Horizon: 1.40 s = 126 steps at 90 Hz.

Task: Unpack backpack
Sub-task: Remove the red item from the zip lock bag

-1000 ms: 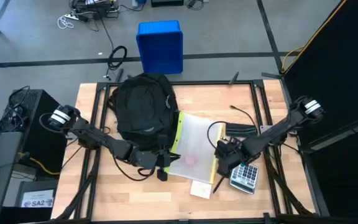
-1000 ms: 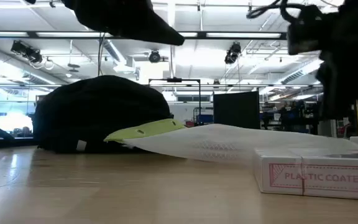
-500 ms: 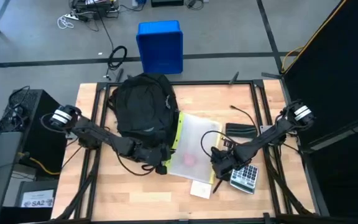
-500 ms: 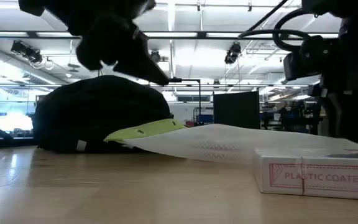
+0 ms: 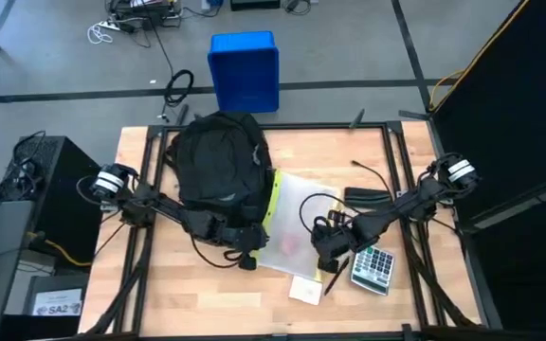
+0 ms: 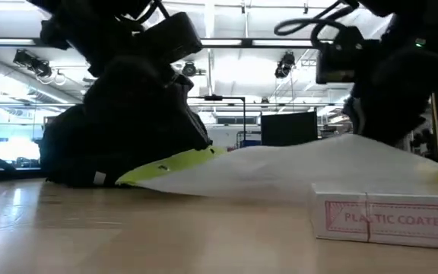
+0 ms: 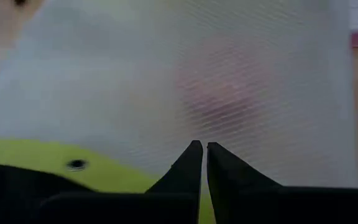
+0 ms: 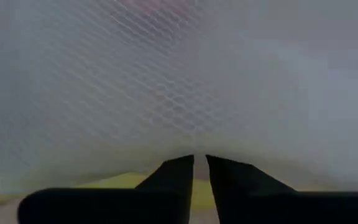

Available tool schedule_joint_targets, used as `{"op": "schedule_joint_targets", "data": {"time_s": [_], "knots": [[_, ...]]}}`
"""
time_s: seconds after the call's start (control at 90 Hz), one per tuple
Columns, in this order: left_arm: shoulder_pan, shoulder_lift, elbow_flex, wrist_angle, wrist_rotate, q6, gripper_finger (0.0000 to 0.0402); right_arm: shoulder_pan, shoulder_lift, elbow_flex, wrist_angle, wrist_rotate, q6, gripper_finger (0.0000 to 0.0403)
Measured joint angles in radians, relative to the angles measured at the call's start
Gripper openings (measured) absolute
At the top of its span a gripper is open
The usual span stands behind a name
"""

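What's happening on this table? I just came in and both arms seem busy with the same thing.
Both grippers are pinched shut on a translucent mesh pouch with a yellow-green edge, lying beside the black backpack. The left gripper holds the yellow-green edge nearest the backpack; the right gripper holds the opposite side, which is raised off the table. A calculator and a card box lie nearby.

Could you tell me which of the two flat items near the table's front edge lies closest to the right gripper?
The calculator, grey with dark keys, lies just beside the right gripper. The pale card box sits farther toward the front edge.
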<state>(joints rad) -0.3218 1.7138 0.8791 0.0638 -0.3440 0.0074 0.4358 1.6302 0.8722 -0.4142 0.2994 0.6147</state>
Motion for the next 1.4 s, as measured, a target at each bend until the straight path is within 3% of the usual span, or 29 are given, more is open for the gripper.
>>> {"op": "schedule_joint_targets", "data": {"time_s": [0.211,0.422,0.611,0.789,1.111,1.4], "knots": [[0.000,0.028,0.000,0.016,0.025,-0.013,0.0000,-0.008,0.006,0.000,0.136,-0.002,-0.110,0.0089],[0.004,0.059,0.000,0.039,0.078,-0.011,0.0000,-0.030,0.100,0.000,0.319,0.005,-0.236,0.0185],[0.005,0.085,0.001,0.056,0.108,-0.012,0.0000,-0.064,0.194,0.000,0.441,0.008,-0.252,0.0260],[0.019,0.126,0.001,0.124,0.133,-0.007,0.0000,-0.078,0.217,0.006,0.515,0.004,-0.258,0.0301],[0.021,0.167,0.000,0.260,0.148,-0.009,0.0000,-0.100,0.235,0.008,0.634,-0.036,-0.303,0.0319],[0.022,0.167,0.000,0.262,0.143,0.007,0.0000,-0.150,0.233,0.009,0.570,-0.042,-0.296,0.0266]]}}
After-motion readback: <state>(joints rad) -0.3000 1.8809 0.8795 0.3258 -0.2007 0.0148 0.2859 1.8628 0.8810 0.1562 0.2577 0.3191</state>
